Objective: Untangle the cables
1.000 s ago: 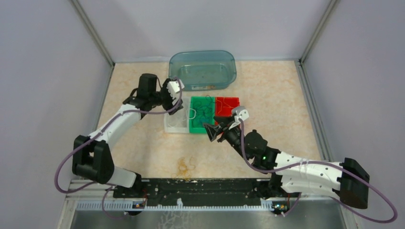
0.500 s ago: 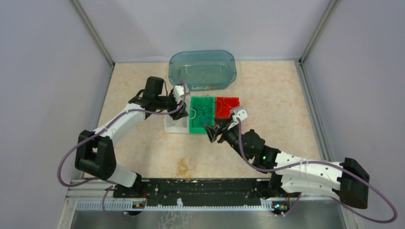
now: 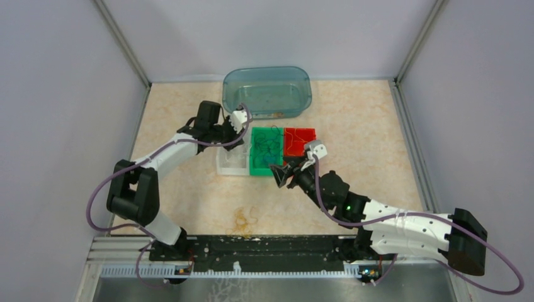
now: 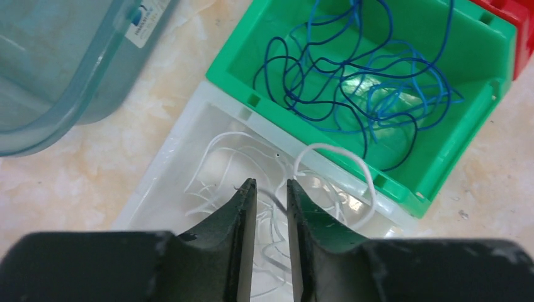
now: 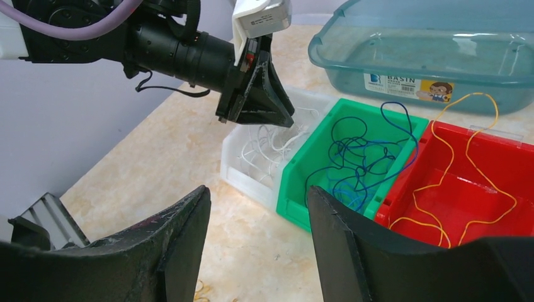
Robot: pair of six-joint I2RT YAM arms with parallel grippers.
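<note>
The cables lie sorted in three small bins. Blue cables (image 4: 352,82) fill the green bin (image 4: 233,60). White cables (image 4: 217,170) lie in the white bin (image 4: 170,148), and one white loop (image 4: 359,165) hangs over the green bin's rim. A yellow-orange cable (image 5: 480,94) lies in the red bin (image 5: 478,182). My left gripper (image 4: 271,184) hangs over the white bin, its jaws a narrow gap apart, with a white strand crossing between the tips. My right gripper (image 5: 258,189) is open and holds nothing, high over the table in front of the green bin.
A teal plastic tub (image 3: 267,91) stands behind the bins against the back wall. A small yellowish tangle (image 3: 245,220) lies on the table near the front rail. Grey walls close in both sides.
My left gripper has swung right and down over the white bin, and its jaws have narrowed from wide to a thin gap. The right arm has barely moved.
</note>
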